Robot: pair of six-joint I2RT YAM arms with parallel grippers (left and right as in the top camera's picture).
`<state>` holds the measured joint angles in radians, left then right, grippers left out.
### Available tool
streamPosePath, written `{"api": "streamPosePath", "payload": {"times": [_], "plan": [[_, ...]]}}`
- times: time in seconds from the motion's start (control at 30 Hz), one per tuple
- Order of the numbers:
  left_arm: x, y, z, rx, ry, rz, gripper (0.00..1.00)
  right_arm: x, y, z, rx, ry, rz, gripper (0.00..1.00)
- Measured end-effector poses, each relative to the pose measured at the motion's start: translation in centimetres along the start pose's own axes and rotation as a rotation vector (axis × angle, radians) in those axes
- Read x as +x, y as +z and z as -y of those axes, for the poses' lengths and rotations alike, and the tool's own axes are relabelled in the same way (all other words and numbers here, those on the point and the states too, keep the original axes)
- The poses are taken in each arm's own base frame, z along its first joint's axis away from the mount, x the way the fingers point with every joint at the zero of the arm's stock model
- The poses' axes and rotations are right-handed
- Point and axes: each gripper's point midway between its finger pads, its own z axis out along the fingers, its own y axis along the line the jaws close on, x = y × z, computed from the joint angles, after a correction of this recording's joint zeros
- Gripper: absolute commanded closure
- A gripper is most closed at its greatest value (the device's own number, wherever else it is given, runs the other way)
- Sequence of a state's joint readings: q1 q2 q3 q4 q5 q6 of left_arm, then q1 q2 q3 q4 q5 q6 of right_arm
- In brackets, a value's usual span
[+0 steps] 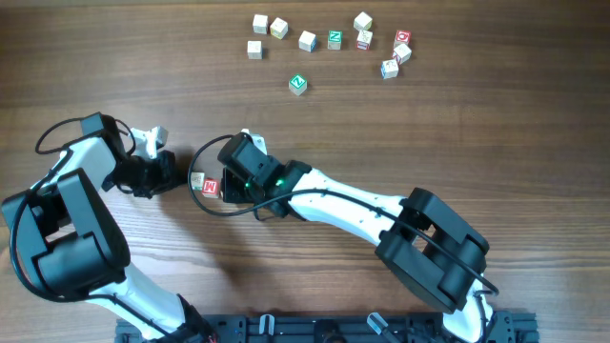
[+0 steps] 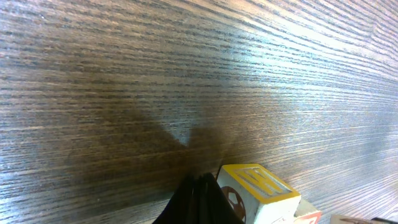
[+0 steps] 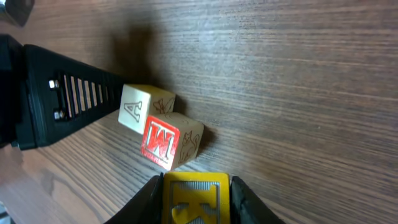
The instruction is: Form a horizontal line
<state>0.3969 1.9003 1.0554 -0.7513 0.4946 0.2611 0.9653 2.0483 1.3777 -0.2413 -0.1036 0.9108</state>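
Roughly ten loose cubes [image 1: 307, 40], wooden table [image 1: 496, 124]

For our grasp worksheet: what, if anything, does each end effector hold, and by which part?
Right end effector grips the yellow cube by two opposite sides; left end effector, shut, holds nothing.

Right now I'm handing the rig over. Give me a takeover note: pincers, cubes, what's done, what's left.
Left pincer: shut, empty, low beside the pale cube.
Right pincer: shut on the yellow-faced cube, close to the red M cube.
Done: the pale and red M cubes touch, but both sit skewed.
Left: probably set the yellow-faced cube against the red M cube, release, then square up the row.
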Motion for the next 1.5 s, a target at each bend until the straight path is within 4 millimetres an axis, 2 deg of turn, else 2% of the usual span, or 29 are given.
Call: {"api": "streamPosePath", "payload": {"times": [0.17, 0.37, 0.43, 0.5, 0.63, 0.77, 0.9, 1.07, 1.27, 1.4, 1.5], "plan": [[0.0, 0.0, 0.0, 0.000, 0.000, 0.000, 0.94, -0.4, 0.0, 0.2, 0.013, 0.008, 0.023, 0.47], [0.0, 0.0, 0.0, 0.000, 0.000, 0.000, 0.94, -1.0, 0.0, 0.2, 0.020, 0.007, 0.054, 0.48], [0.0, 0.0, 0.0, 0.000, 0.000, 0.000, 0.94, -1.2, -0.1, 0.7, 0.039, 0.008, 0.064, 0.55], [0.0, 0.0, 0.0, 0.000, 0.000, 0.000, 0.95, -1.0, -0.2, 1.8, 0.081, 0.007, 0.049, 0.80], [0.0, 0.0, 0.0, 0.000, 0.000, 0.000, 0.95, -1.0, -0.8, 3.8, 0.138, 0.036, 0.011, 0.95], [0.0, 0.0, 0.0, 0.002, 0.000, 0.000, 0.95, 0.2, -0.8, 3.0, 0.076, 0.098, -0.071, 0.95], [0.0, 0.0, 0.0, 0.003, -0.001, 0.000, 0.95, 1.8, -1.2, 4.3, 0.139, 0.243, -0.130, 0.95], [0.0, 0.0, 0.0, 0.003, 0.000, 0.000, 0.95, 2.1, -1.2, 4.3, 0.147, 0.367, -0.137, 0.95], [0.0, 0.0, 0.0, 0.003, 0.000, 0.000, 0.95, 2.0, -1.1, 4.0, 0.140, 0.411, -0.133, 0.95], [0.0, 0.0, 0.0, 0.003, -0.001, 0.000, 0.94, 2.4, -0.5, 2.6, 0.075, 0.414, -0.167, 0.95], [0.0, 0.0, 0.0, 0.003, -0.001, 0.000, 0.94, 2.8, -0.4, 2.3, 0.058, 0.418, -0.196, 0.96]]}}
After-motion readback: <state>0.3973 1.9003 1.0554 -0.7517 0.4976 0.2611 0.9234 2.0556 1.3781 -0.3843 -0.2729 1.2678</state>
